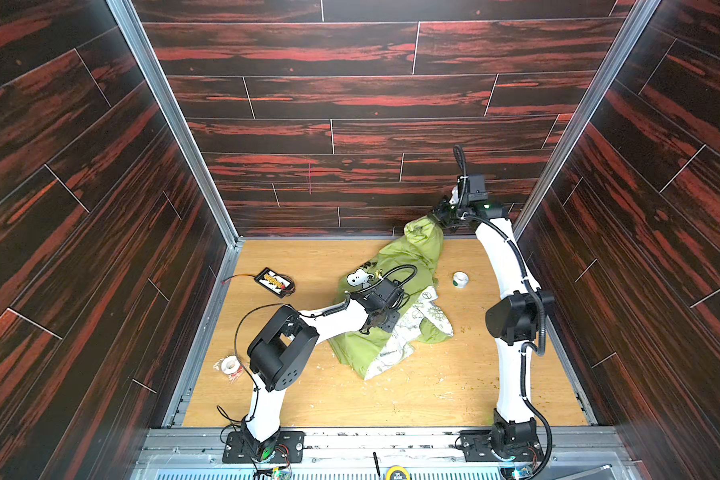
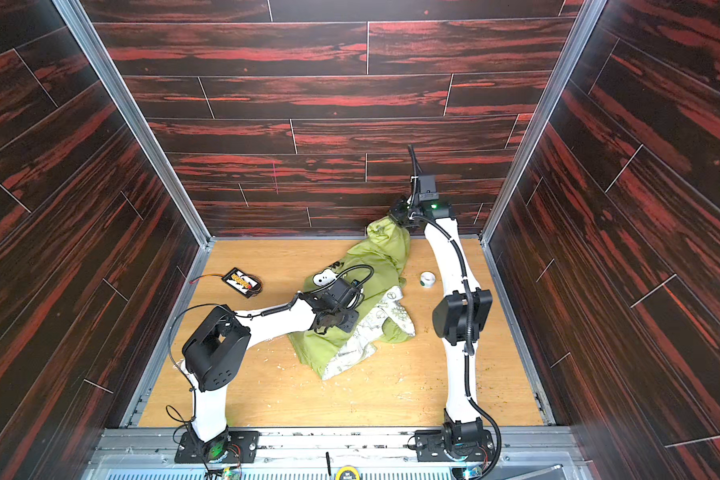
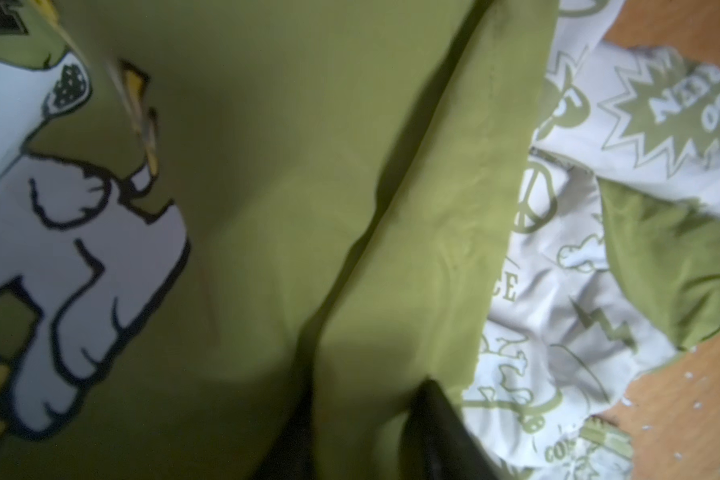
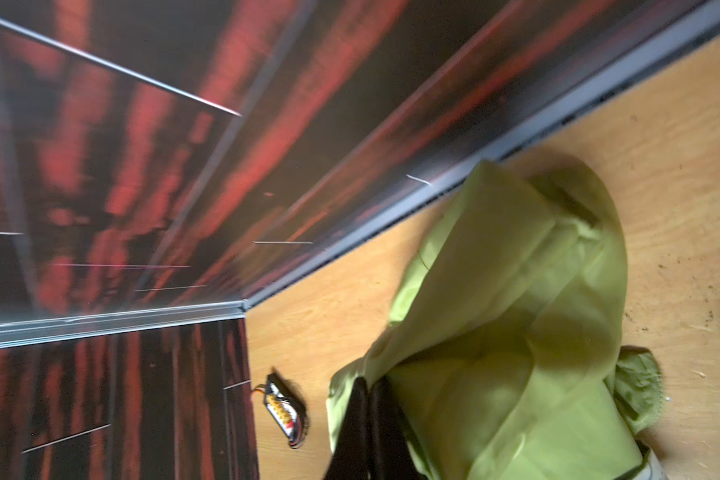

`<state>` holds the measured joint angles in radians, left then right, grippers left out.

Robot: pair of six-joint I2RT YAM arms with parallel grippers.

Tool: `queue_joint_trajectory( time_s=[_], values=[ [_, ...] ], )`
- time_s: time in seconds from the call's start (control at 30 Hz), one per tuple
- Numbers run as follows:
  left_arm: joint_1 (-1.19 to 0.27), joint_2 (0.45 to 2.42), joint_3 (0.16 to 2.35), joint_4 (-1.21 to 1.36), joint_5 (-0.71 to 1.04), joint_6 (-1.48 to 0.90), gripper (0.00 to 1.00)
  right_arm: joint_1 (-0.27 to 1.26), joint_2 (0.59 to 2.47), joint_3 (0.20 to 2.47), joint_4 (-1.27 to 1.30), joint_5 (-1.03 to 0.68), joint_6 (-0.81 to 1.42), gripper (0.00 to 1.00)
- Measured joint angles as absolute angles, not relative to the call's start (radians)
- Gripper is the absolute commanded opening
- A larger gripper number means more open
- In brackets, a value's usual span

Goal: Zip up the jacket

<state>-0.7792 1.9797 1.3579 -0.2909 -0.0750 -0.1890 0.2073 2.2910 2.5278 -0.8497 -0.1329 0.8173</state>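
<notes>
While it bears down at frame centre, left gripper (image 1: 376, 328): on jacket (image 1: 358, 349), jaws narrow, pinching a green fold beside white lining (image 1: 395, 353).
Jacket: crumpled on table (image 1: 433, 386), dog print (image 1: 356, 277) just beyond left gripper, far end lifted toward upper right.
Right gripper (image 1: 444, 218): high by back wall (image 1: 350, 187), upper right of centre, jaws clamped tight on that lifted end.

The right tool (image 2: 400, 217) holds one end of the green jacket (image 2: 385, 253) up high; the left tool (image 2: 327, 326) sits on it.

left pincer (image 1: 376, 327) low, right pincer (image 1: 442, 217) raised, clamped
</notes>
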Motion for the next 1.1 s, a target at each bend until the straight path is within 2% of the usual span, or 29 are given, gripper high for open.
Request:
queue_joint_trajectory(
  time_s=[0.07, 0.3, 0.4, 0.63, 0.83, 1.03, 1.07, 1.1],
  values=[
    [-0.779, 1.980, 1.358, -0.294, -0.084, -0.187, 0.00, 0.208, 2.315, 2.528, -0.867, -0.131, 0.803, 0.00],
    [-0.780, 1.928, 1.357, -0.321, -0.110, -0.184, 0.00, 0.212, 2.334, 2.528, -0.896, -0.139, 0.755, 0.00],
    [-0.781, 1.811, 1.323, -0.316, -0.136, -0.193, 0.00, 0.217, 2.334, 2.528, -0.902, -0.140, 0.732, 0.00],
    [-0.780, 1.400, 1.161, -0.272, -0.272, -0.272, 0.00, 0.226, 2.334, 2.528, -0.928, -0.140, 0.695, 0.00],
    [-0.765, 1.274, 1.020, -0.303, -0.435, -0.391, 0.00, 0.255, 2.334, 2.528, -0.947, -0.138, 0.674, 0.01],
    [-0.654, 1.268, 0.910, -0.427, -0.540, -0.564, 0.00, 0.287, 2.336, 2.527, -0.982, -0.136, 0.646, 0.38],
    [-0.634, 1.268, 0.902, -0.440, -0.547, -0.584, 0.06, 0.289, 2.336, 2.526, -0.987, -0.135, 0.640, 0.41],
    [-0.613, 1.267, 0.892, -0.457, -0.554, -0.606, 0.16, 0.290, 2.336, 2.524, -0.991, -0.127, 0.629, 0.45]
  ],
)
